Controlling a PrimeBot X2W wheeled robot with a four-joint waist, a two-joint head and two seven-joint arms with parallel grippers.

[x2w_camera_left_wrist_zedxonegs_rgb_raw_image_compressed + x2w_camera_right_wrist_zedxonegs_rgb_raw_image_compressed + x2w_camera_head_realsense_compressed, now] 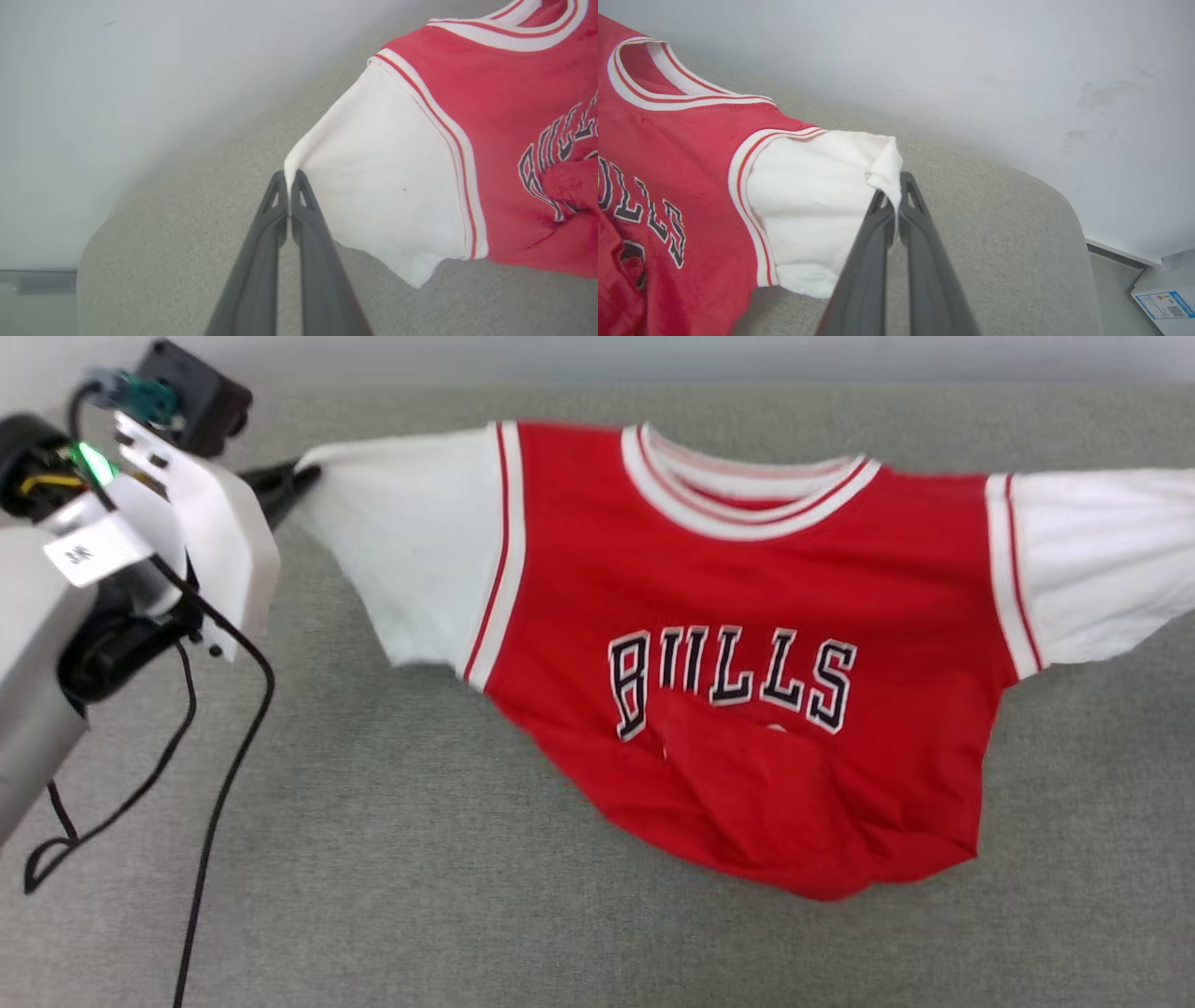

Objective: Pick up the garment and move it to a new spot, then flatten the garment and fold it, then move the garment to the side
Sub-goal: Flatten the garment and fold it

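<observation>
The garment [747,579], a smooth red jersey with a ribbed red-and-white striped collar [747,485] and black-and-white block lettering [733,677], is spread wide across a tabletop [420,859] covered in coarse grey woven cloth. Its two white short sleeves are pulled out sideways into taut points. The left tool [289,186] has its long dark tapered fingers [303,196] pressed together on the tip of the left sleeve [373,186], pinching the soft white knit into a small peak. The right tool [896,191] is likewise closed on the edge of the right sleeve [817,205], where the fabric folds over on itself. Below the lettering the red body sags in a rounded, crumpled fold. Thin black cables [215,784] loop beside the pale left forearm [37,691]. Behind lies a plain matte wall [971,56].
</observation>
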